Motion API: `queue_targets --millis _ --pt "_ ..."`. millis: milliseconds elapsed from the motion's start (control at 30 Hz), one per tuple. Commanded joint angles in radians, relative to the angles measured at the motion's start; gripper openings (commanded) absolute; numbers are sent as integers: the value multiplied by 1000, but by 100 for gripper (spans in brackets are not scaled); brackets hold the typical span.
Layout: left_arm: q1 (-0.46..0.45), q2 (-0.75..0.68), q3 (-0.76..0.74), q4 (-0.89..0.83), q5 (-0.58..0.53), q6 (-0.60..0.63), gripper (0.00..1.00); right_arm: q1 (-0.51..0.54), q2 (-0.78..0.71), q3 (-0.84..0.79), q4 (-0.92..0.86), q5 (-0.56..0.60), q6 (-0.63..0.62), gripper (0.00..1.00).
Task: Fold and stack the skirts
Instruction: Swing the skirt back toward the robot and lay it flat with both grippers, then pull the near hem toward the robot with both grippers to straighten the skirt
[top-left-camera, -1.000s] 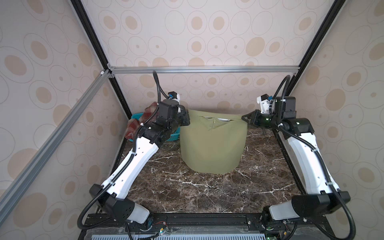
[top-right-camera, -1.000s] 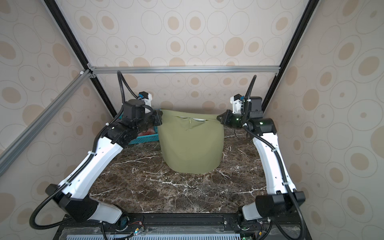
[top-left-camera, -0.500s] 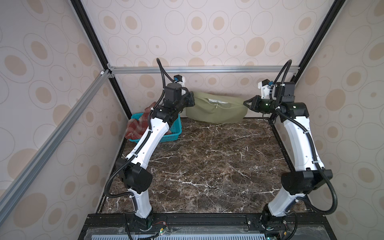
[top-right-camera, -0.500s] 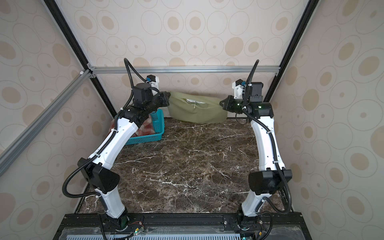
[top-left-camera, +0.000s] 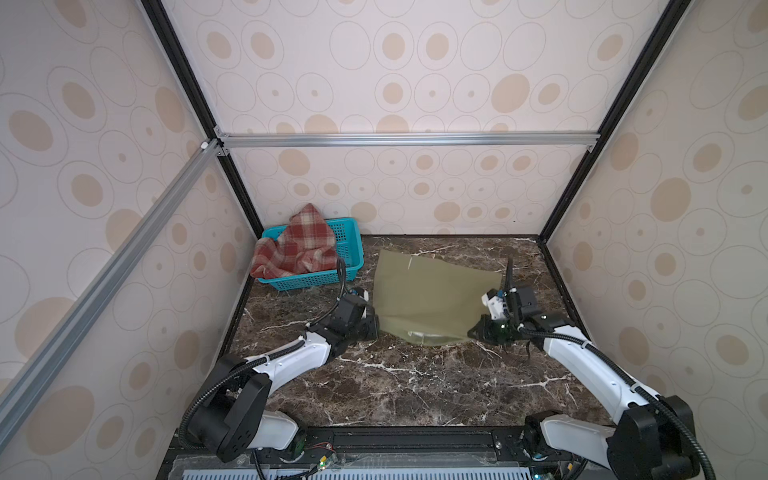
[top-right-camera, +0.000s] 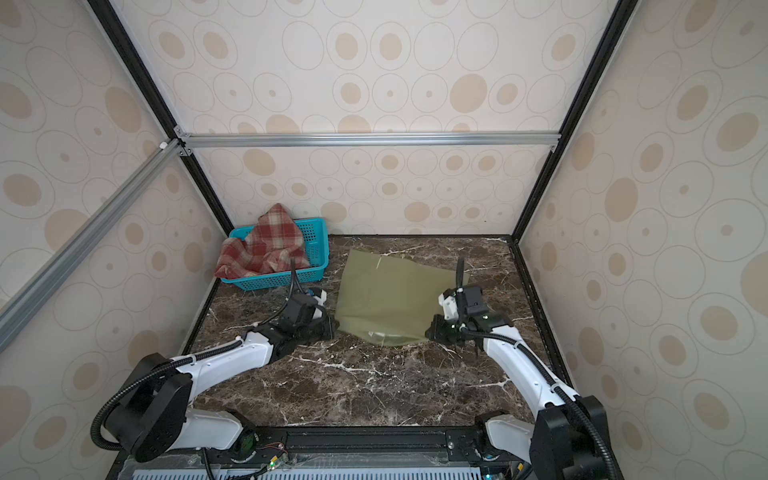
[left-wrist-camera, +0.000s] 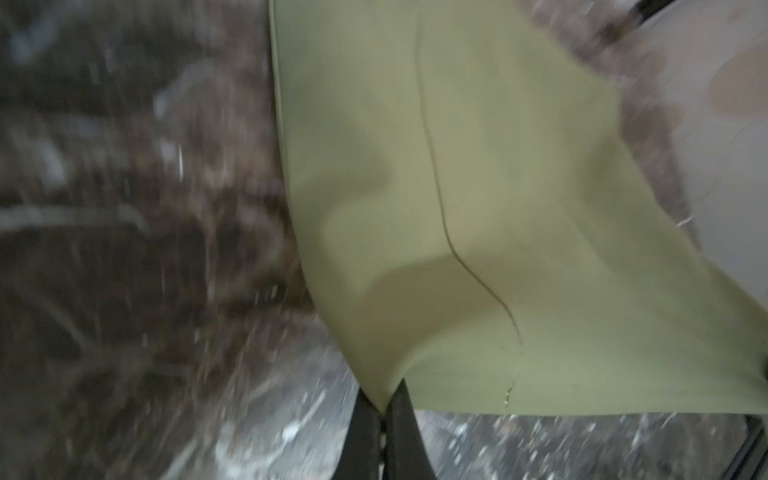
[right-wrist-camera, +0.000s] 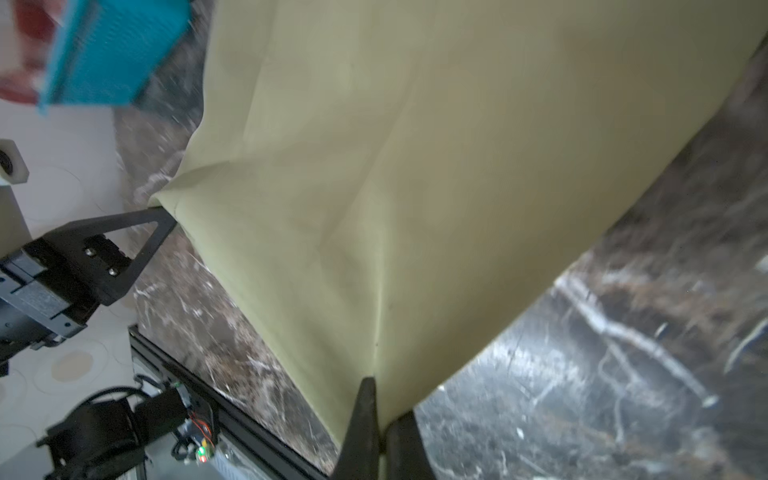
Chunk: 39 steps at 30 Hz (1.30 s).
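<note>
The olive-green skirt (top-left-camera: 432, 295) (top-right-camera: 390, 291) lies spread over the marble table's back half in both top views. Its near edge, showing pale lining, hangs between my two grippers. My left gripper (top-left-camera: 374, 325) (left-wrist-camera: 384, 403) is shut on the skirt's (left-wrist-camera: 478, 187) near left corner. At the near right corner my right gripper (top-left-camera: 473, 332) (right-wrist-camera: 380, 409) is shut on the cloth (right-wrist-camera: 415, 166). The red-and-cream plaid skirt (top-left-camera: 299, 249) (top-right-camera: 266, 245) sits bunched in the teal basket and spills over its left rim.
The teal perforated basket (top-left-camera: 316, 280) (top-right-camera: 282, 280) (right-wrist-camera: 112, 54) stands at the back left corner against the walls. Patterned walls and black frame posts close in the table (top-left-camera: 395, 386) on three sides. A black rail runs along the front edge.
Both arms have come down and toward the front from high at the back wall. The olive-green skirt, held up in the air before, now lies laid out on the table.
</note>
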Motion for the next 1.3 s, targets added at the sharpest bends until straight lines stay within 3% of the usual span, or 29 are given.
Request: queue_targets --millis 0,100,133,167,200,233,367,500,633,767,1000,1267 --pt "-5 -109 -51 16 -99 -83 0 79 -103 -74 11 95 86 0" --pt "-10 -177 -79 -73 -129 -81 0 91 -150 -105 -31 83 114 10" --pt "-10 -195 -81 -96 -128 -76 6 91 -163 -103 -47 77 117 25" --pt "-11 -211 -78 -129 -128 -70 19 90 -172 -91 -73 78 118 40" --pt "-11 -223 -69 -161 -136 -67 32 90 -178 -75 -100 84 116 47" --pt "-11 -237 -56 -204 -151 -57 38 91 -186 -55 -130 97 114 48" --pt "-12 -276 2 -316 -202 -18 45 90 -207 -3 -180 123 94 53" --pt "-10 -250 41 -283 -169 7 46 95 -167 -11 -108 93 112 45" --pt "-14 -141 45 -153 -103 16 34 121 -98 -76 29 62 170 15" --pt "-22 -28 28 -54 -79 24 25 162 -44 -128 85 139 228 0" --pt "-30 56 -8 9 -57 16 20 162 34 -188 153 260 322 0" --pt "-57 26 -103 29 -52 -45 20 154 239 -89 88 421 330 0"
